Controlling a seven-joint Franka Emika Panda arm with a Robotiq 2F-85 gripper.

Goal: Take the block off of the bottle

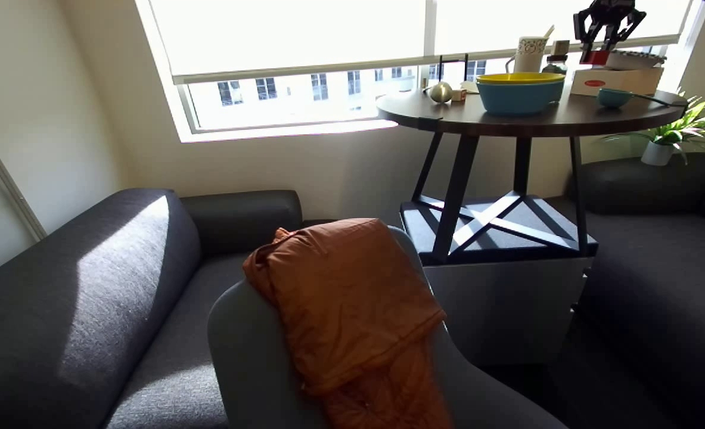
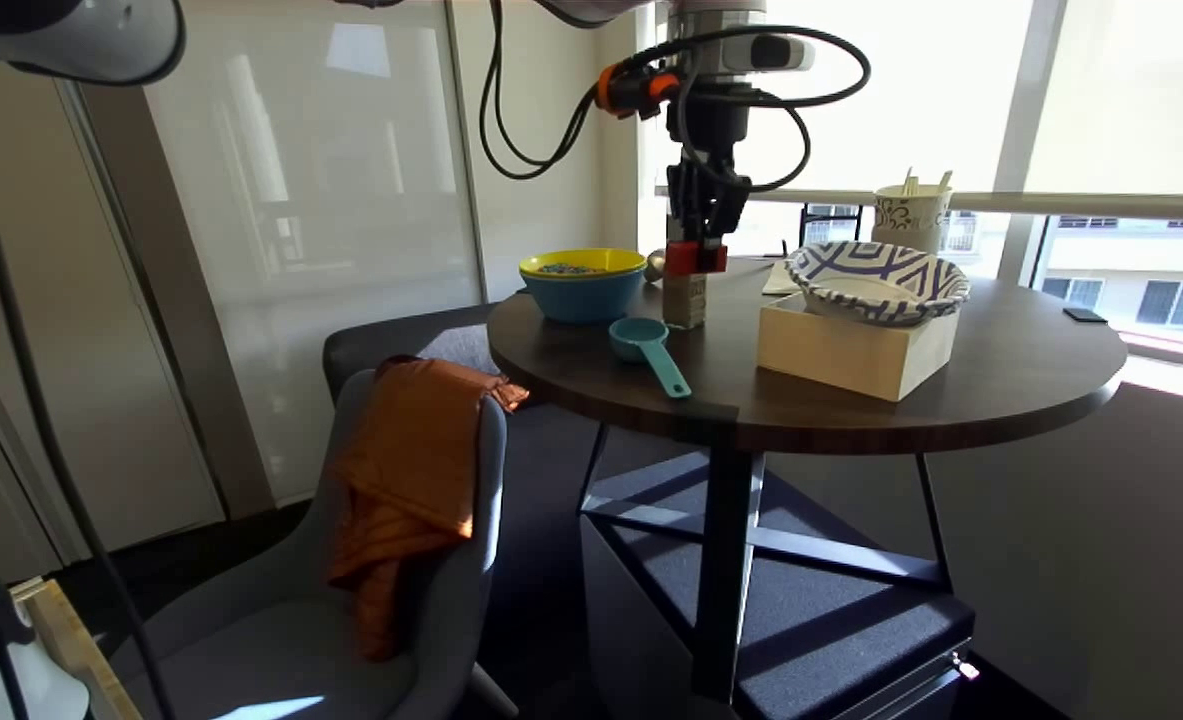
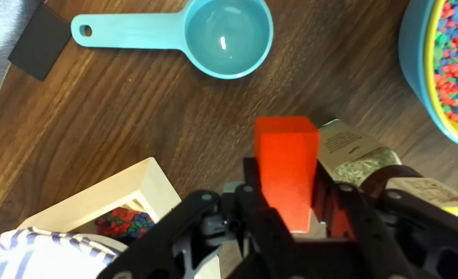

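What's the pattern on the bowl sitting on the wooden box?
Bluish-purple geometric bands on white; the bowl shows best in an exterior view.

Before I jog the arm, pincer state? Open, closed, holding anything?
Pincer: closed on the red block, holding it with a finger against each side.

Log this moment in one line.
end effector: gripping red block | red block: above table, apart from bottle | bottle: upright on table

wrist [image 2: 716, 55] upright | hand [image 2: 701, 243] pointing down | fingers [image 3: 251, 170] clamped, parallel
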